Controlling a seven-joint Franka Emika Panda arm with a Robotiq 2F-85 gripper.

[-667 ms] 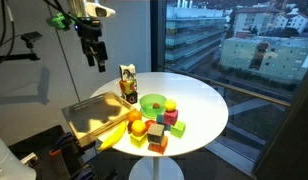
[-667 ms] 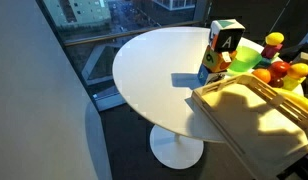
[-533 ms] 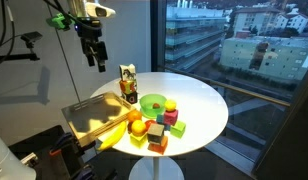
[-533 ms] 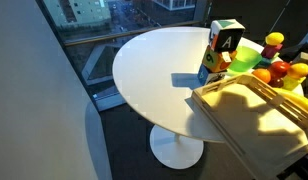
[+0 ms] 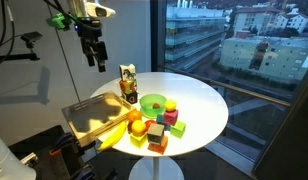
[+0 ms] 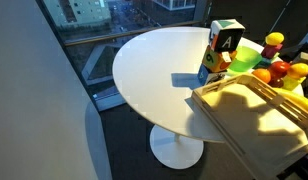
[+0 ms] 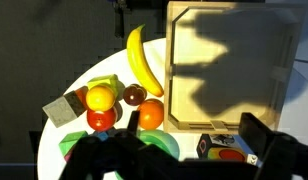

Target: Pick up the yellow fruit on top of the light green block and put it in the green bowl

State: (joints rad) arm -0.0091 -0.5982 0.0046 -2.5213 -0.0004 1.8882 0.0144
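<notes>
Left to right in an exterior view, we show the gripper [image 5: 96, 60] high above the scene and well apart from the table [image 5: 209, 112]. Its jaws are spread and hold nothing. Below it come the wooden tray [image 5: 89, 115], the banana [image 5: 114, 136], the orange fruit [image 5: 139, 127] and the toy blocks [image 5: 159, 130]. Next is the green bowl [image 5: 151, 98], and just beside it the yellow fruit [image 5: 171, 105].

Left to right in the wrist view, we mark a grey block [image 7: 62, 108], then the yellow fruit [image 7: 99, 98] seated on the light green block [image 7: 112, 85]. A red fruit [image 7: 99, 119] touches or nearly touches it. A dark fruit [image 7: 134, 95] follows, then the orange fruit, the banana and the tray. The bowl shows only as green patches behind the dark fingers at the lower edge.

We judge the step in hand to be the approach, with no grasp yet made. To do it well, we would centre the spread jaws over the yellow fruit and turn them so the fingers enter the free gaps rather than meet the red or dark fruit. The descent should be straight, and the jaws should close at the fruit's widest girth, above the block's top face. A round fruit on a small cube may roll if nudged, so contact should come from both fingers at once. We would then lift clear before crossing to the bowl nearby.
</notes>
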